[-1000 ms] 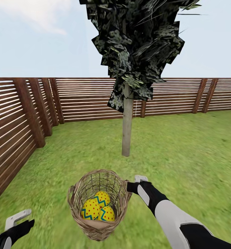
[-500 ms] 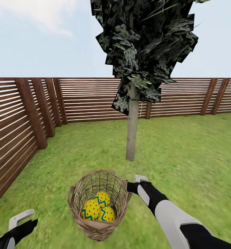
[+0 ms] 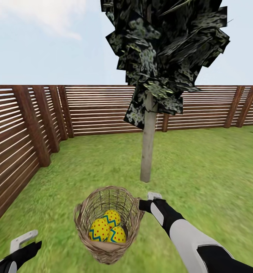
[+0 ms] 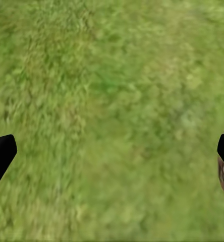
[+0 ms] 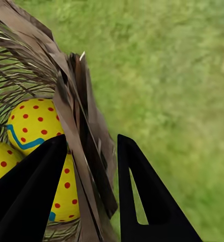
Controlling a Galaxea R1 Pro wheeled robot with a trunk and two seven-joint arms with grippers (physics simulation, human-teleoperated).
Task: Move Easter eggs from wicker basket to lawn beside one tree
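The wicker basket hangs in front of me over the lawn. Three yellow Easter eggs with red dots and blue zigzags lie in its bottom. My right gripper is shut on the basket's right rim. In the right wrist view its fingers straddle the woven wall, with the eggs inside. A tree with a pale trunk stands on the grass just beyond the basket. My left gripper hangs open at lower left, its fingers wide apart over bare grass.
A brown slat fence runs along the left and across the back, meeting in a corner at far left. Dark foliage hangs above the trunk. Grass extends to the right of the tree.
The whole view has shifted: the tree now looks closer and further right, so the camera has moved toward it. The basket, eggs and both arms keep their places in the picture.
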